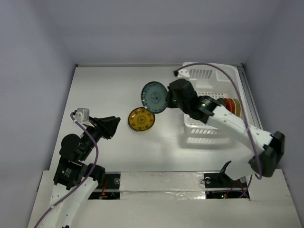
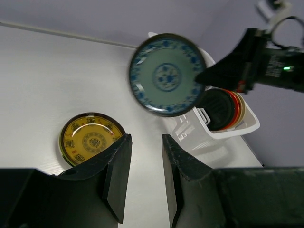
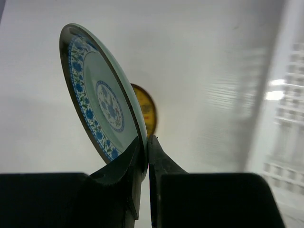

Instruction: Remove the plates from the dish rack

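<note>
Trouble on the far left is slight: the left gripper hangs over the table with its jaws a narrow gap apart and nothing between them, pointed towards the middle. If it swings forward while the other arm descends, the two could meet.

Just right of it the yellow plate lies flat on the table, out of the rack. Above and slightly beyond it the blue-patterned plate is in the air, tilted up almost on edge. The right gripper is clamped on its rim only, at one spot. That thin pinch is the main hazard, I judge: a glossy rim can pivot or slip between the fingers, and the plate would drop onto the yellow one or roll away. Lowering it too near could also chip the two together, or leave it resting on the yellow rim.

Farther right, the dish rack holds more plates standing on edge, black, red and cream. The right arm reaches out over the rack and could nudge it.
</note>
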`<state>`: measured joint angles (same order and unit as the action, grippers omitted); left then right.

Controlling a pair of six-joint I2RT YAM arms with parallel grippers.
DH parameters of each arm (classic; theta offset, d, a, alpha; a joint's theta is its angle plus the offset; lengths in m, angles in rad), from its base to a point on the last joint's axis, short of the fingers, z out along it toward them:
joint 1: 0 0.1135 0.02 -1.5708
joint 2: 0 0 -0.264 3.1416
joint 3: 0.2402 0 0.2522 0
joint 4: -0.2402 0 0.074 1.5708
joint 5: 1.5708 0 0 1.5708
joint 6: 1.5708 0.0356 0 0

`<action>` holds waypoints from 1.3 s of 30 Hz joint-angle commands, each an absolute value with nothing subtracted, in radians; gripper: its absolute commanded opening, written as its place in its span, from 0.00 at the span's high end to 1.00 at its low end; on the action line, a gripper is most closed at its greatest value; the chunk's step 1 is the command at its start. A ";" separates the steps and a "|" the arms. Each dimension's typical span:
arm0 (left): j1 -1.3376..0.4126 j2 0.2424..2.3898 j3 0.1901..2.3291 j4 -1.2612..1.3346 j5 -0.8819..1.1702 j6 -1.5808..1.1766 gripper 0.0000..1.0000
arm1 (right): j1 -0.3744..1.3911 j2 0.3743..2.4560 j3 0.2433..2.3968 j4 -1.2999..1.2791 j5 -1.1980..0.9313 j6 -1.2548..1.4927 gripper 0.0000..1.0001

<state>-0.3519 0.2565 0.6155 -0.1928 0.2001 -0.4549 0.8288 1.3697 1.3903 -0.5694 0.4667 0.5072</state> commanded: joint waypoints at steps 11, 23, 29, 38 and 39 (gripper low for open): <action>-0.337 0.279 0.634 -0.161 0.190 -0.460 0.71 | 0.836 1.720 1.332 -0.098 0.140 0.735 1.00; -0.337 0.287 0.632 -0.158 0.195 -0.459 0.70 | 0.836 1.732 1.118 0.063 0.127 0.867 1.00; -0.337 0.287 0.632 -0.156 0.196 -0.459 0.69 | 0.836 1.741 1.075 0.049 0.126 0.905 0.74; -0.337 0.282 0.630 -0.153 0.201 -0.460 0.69 | 0.836 1.661 1.068 -0.060 0.188 0.859 0.44; -0.337 0.281 0.632 -0.153 0.199 -0.460 0.69 | 0.836 1.645 1.069 -0.090 0.201 0.853 0.44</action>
